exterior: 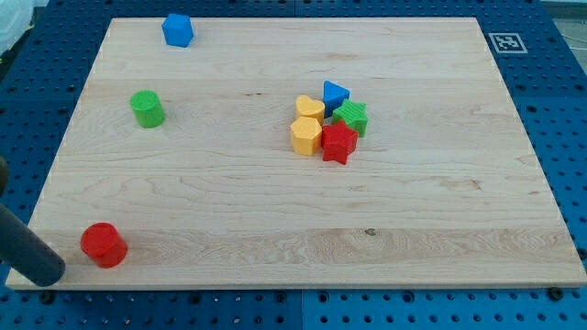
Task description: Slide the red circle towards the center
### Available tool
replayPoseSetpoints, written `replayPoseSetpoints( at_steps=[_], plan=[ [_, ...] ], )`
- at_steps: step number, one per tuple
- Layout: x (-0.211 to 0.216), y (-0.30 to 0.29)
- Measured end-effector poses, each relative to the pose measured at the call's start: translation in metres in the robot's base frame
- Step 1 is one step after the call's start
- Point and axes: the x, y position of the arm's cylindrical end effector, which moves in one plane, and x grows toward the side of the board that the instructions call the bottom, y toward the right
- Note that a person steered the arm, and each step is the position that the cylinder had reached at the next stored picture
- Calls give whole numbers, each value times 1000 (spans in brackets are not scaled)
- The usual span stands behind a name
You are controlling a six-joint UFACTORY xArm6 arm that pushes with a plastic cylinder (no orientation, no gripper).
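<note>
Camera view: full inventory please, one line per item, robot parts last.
red circle: 1, red, bottom-left corner of the board
green cylinder: 1, green, left side, upper half
blue block: 1, blue, top-left
blue triangle: 1, blue, top of the centre cluster
green star: 1, green, right of the cluster
red star: 1, red, bottom of the cluster
yellow blocks: 2, yellow, left of the cluster
board: 1, light wood
marker tag: 1, black-and-white, top-right
my tip: 1, dark rod, just left of the red circle
</note>
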Motion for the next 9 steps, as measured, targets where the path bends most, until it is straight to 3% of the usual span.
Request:
replayPoseSetpoints(
  at_steps=[3,5,7,9],
  plan=[
    [-22,19],
    [-6,32],
    [-21,85],
    [-21,89]
  ],
)
